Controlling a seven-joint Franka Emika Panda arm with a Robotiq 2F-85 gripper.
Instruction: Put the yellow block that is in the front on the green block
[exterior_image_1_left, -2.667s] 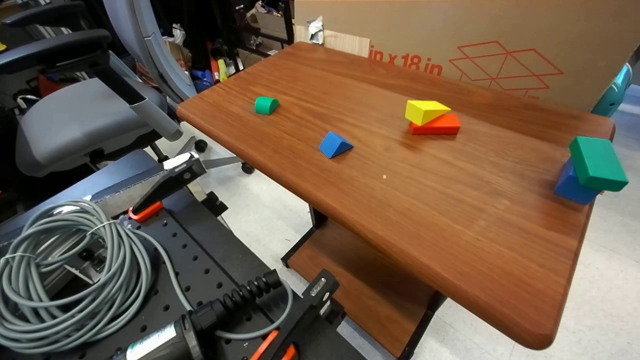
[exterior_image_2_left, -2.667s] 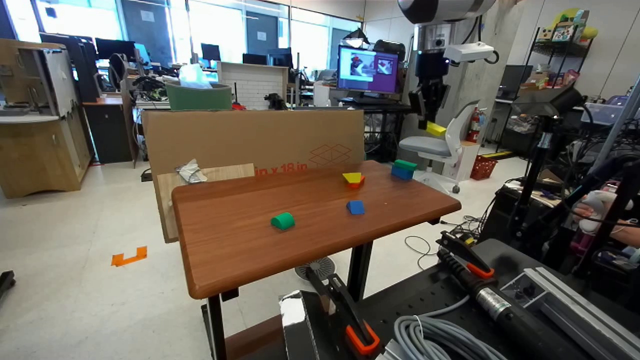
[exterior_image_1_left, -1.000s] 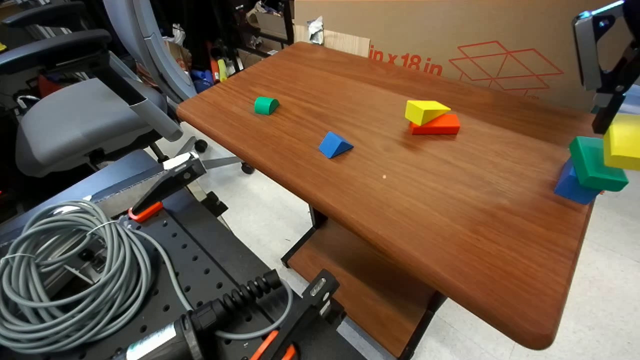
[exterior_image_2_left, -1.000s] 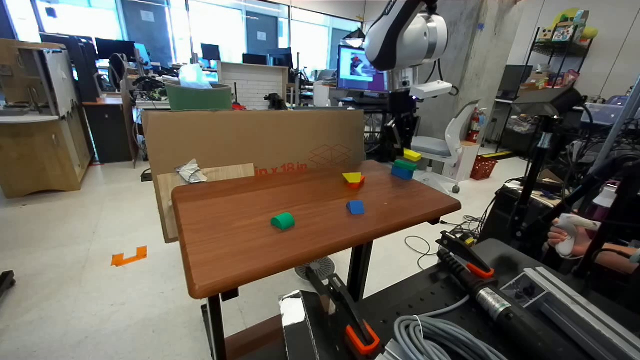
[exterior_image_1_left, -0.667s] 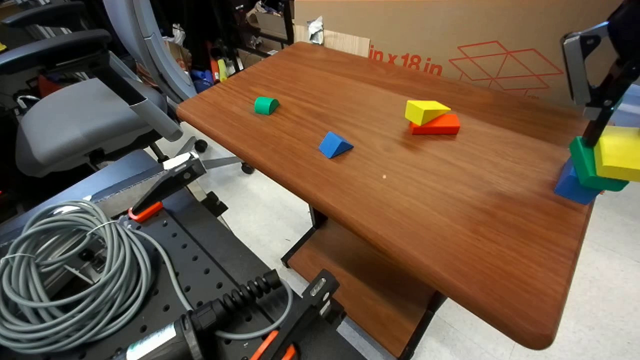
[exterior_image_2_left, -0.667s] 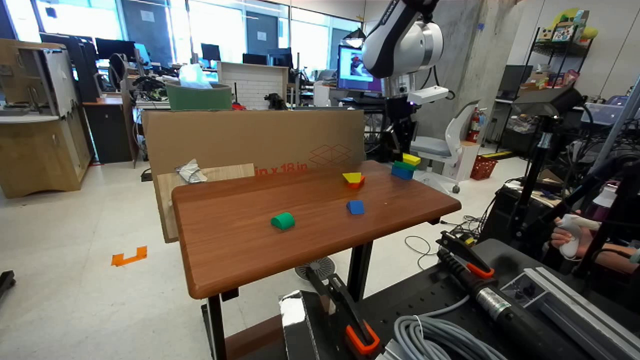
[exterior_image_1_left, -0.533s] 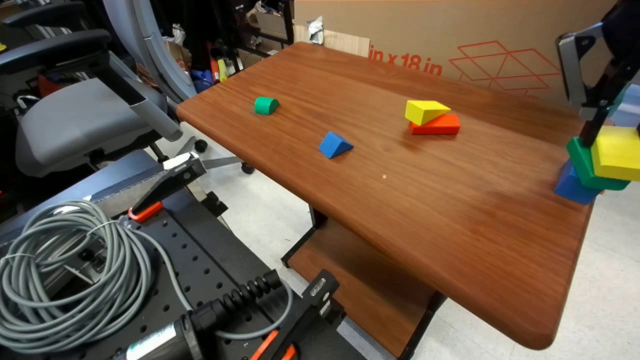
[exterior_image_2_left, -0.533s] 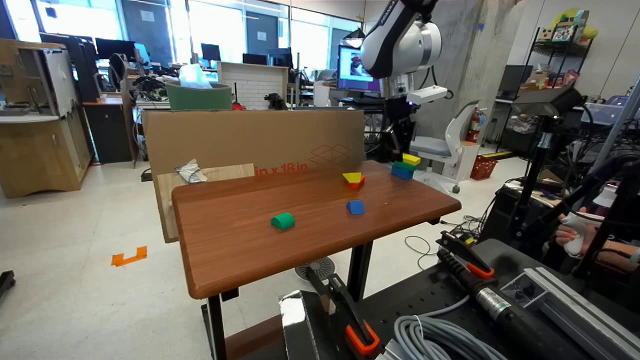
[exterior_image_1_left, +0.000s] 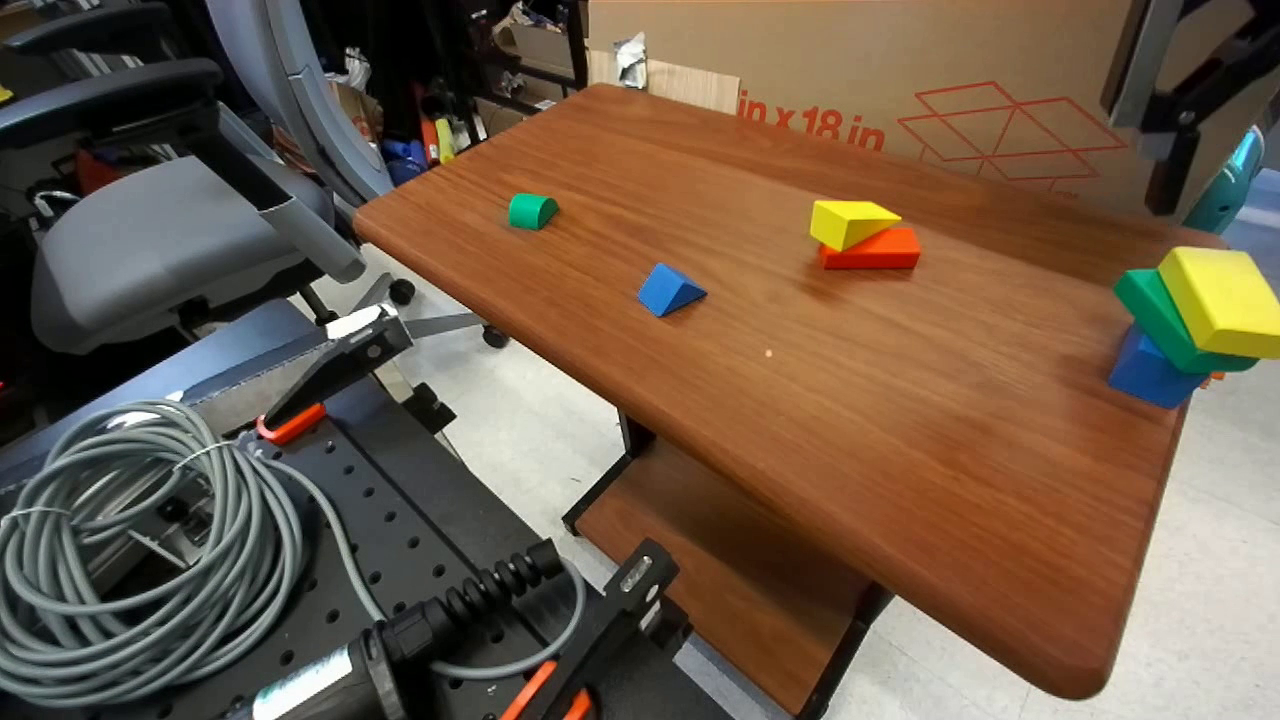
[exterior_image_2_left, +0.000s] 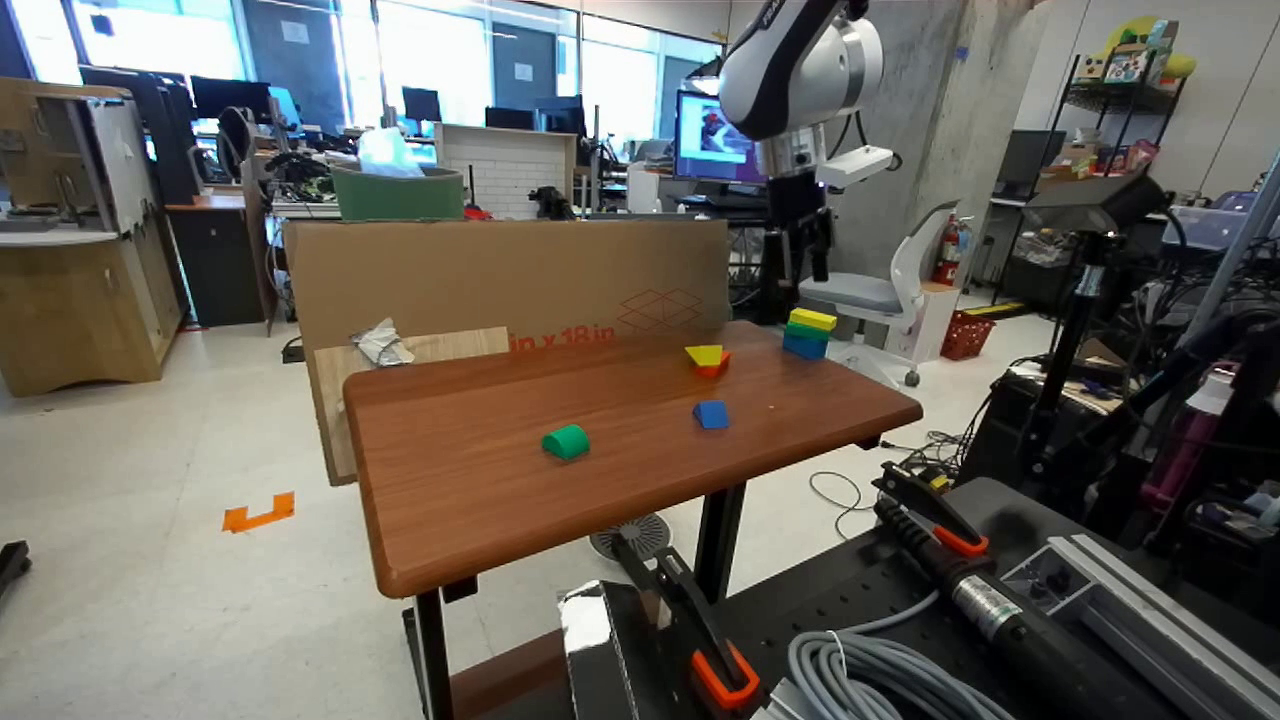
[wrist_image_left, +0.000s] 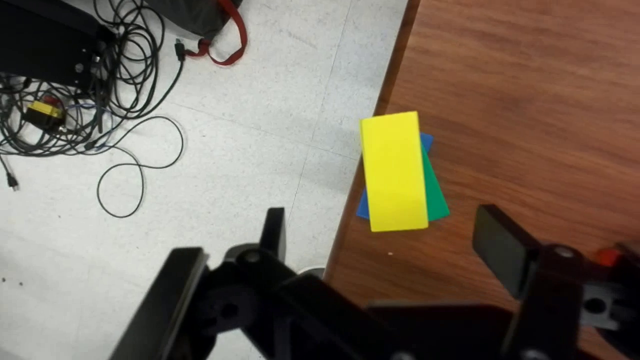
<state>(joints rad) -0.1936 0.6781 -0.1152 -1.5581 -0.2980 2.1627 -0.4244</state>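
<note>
The yellow block (exterior_image_1_left: 1222, 300) lies flat across the top of the green block (exterior_image_1_left: 1165, 318), turned at an angle to it. In the wrist view the yellow block (wrist_image_left: 395, 172) covers most of the green block (wrist_image_left: 435, 195), whose corner sticks out on one side. Both sit on a blue block (exterior_image_1_left: 1150, 370) near the table edge. My gripper (wrist_image_left: 380, 227) is raised above this stack, jaws wide apart with nothing between them. An exterior view shows the gripper (exterior_image_2_left: 800, 272) over the stack, apart from the yellow block (exterior_image_2_left: 813, 319).
A yellow wedge (exterior_image_1_left: 850, 222) rests on a red-orange piece (exterior_image_1_left: 885, 250) towards the back of the wooden table (exterior_image_1_left: 900, 420). A blue triangular block (exterior_image_1_left: 670, 290) and a small green half-round block (exterior_image_1_left: 532, 211) lie further along. Behind stands a large cardboard box (exterior_image_2_left: 500, 270).
My gripper lowered the yellow block onto the green block, opened, and has risen clear. The yellow block stays on top; the green block has shifted slightly.
</note>
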